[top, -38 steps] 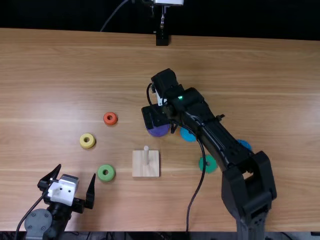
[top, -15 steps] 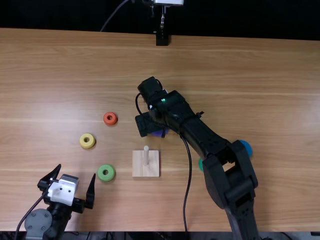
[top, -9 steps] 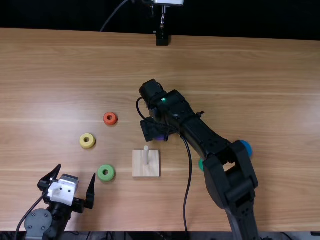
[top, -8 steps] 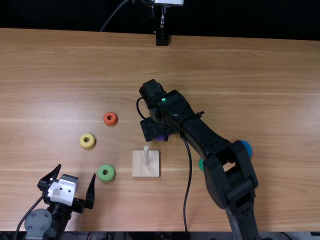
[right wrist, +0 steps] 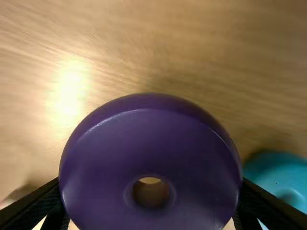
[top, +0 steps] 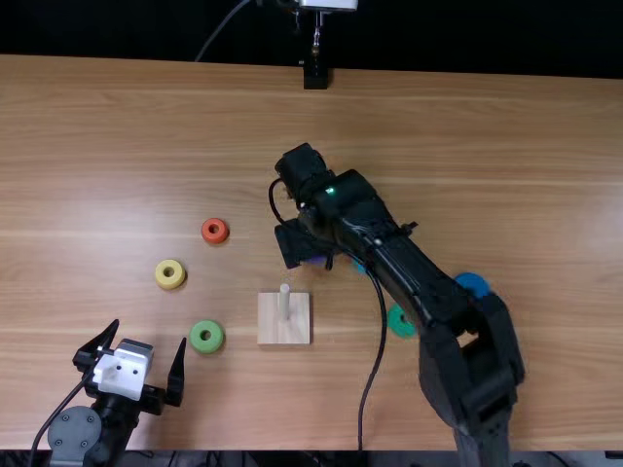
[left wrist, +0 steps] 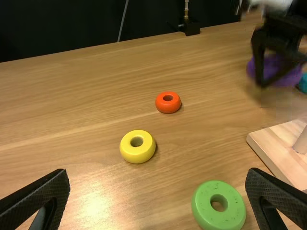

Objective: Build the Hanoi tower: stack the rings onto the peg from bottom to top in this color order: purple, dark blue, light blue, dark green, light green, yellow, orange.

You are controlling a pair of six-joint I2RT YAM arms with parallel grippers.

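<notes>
Across the counter (top: 146, 126) we log the right arm (top: 404, 258), over the middle; left arm (top: 122, 375), near left corner, jaws apart. Board (top: 268, 326) between, peg (top: 284, 305) bare. Purple ring (right wrist: 144, 129): we see right jaws clamped on it, raised beyond the board. Right of board: dark blue (top: 474, 283), light blue (right wrist: 276, 170), dark green (top: 400, 326). Left: light green (top: 196, 337), yellow (top: 178, 279), orange (top: 224, 235).

Left arm (top: 83, 428) at the near edge, left gripper (top: 148, 332) with fingers spread wide, right arm (top: 419, 277) extended diagonally forward and leftward, right gripper (top: 311, 261) angled downward, fingers clamped.
</notes>
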